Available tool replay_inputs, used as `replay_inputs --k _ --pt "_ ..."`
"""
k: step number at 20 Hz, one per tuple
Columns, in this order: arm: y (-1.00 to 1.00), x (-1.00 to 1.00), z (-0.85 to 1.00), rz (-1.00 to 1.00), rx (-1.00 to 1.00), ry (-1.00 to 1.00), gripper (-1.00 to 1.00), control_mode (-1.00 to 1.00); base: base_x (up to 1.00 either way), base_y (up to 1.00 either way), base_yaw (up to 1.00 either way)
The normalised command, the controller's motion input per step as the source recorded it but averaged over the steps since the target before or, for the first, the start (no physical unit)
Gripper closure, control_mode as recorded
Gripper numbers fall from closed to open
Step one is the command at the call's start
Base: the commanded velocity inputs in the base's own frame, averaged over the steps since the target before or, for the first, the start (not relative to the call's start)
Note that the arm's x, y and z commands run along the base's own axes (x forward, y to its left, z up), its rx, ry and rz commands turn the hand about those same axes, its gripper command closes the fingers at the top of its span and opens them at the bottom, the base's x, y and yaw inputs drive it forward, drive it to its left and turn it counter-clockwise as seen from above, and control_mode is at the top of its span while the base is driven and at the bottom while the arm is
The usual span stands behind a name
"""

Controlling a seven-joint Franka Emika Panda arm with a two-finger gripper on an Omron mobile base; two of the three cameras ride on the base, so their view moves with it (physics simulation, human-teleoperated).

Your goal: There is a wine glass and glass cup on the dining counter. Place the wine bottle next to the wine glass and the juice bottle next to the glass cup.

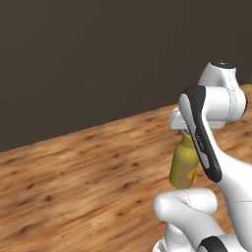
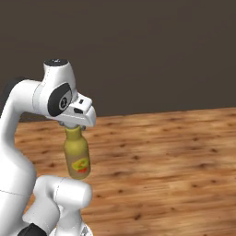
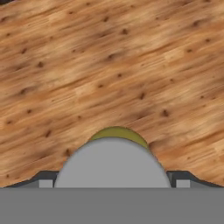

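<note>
Yellow and plump, the juice bottle (image 2: 77,158) hangs in the air by its top, well above the wooden floor (image 2: 175,156) and touching nothing beneath it. In the right base view its red-orange label faces the camera low on the body, and the bottle tilts slightly, its base swung a little toward the right of that view. In the left base view the same bottle (image 1: 184,165) shows beside the arm's dark-striped link, which covers its right edge. The gripper (image 2: 73,126) comes down over the neck from above, and its jaws are closed on the juice bottle at the cap end; the fingers themselves are mostly hidden under the white hand. From the hand view the grey cap (image 3: 112,164) swells large between the two dark finger tips, with a thin rim of yellow shoulder above it. Behind everything, the floor's warm knotted planks run up to a plain dark wall (image 1: 98,59).
</note>
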Motion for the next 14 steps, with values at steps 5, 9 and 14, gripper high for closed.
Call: replay_inputs --k 5,9,14 --pt "0.00 0.00 0.00 0.00 0.00 0.00 1.00 1.00 0.69 0.13 -0.30" --pt "0.00 0.00 0.00 0.00 0.00 0.00 1.00 1.00 0.66 0.14 -0.35" --pt "0.00 0.00 0.00 0.00 0.00 0.00 1.00 1.00 0.66 0.14 -0.36"
